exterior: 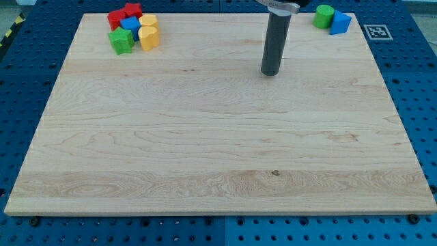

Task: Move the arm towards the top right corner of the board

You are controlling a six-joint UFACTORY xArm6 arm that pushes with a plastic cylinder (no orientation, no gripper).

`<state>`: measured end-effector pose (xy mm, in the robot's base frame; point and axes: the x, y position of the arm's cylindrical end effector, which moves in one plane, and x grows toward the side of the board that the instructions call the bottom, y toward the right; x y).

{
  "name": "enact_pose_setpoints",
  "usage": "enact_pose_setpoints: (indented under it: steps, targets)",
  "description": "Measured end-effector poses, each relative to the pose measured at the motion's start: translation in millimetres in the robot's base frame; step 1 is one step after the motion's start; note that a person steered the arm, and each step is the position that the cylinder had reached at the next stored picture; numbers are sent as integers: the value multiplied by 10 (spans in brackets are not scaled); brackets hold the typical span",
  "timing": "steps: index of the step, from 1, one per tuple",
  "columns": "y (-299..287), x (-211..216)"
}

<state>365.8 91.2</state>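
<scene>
My tip [271, 72] rests on the wooden board [218, 150], in its upper half, right of centre. A green cylinder [323, 15] and a blue block [340, 22] sit together near the board's top right corner, up and to the right of the tip. A cluster at the top left holds a red star [132, 9], a red block [116, 18], a blue block [130, 25], a green star-like block [121, 41], a yellow block [149, 22] and a yellow heart-like block [149, 37]. The tip touches no block.
The board lies on a blue perforated table [416, 75]. A black-and-white marker tag [375, 31] lies just off the board's top right corner.
</scene>
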Motion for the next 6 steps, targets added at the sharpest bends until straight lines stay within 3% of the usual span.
enact_pose_setpoints:
  steps: [2,4,5,6]
  targets:
    - [-4,-33]
    - [-57,-1082]
    - [-62,-1180]
    - [194,-677]
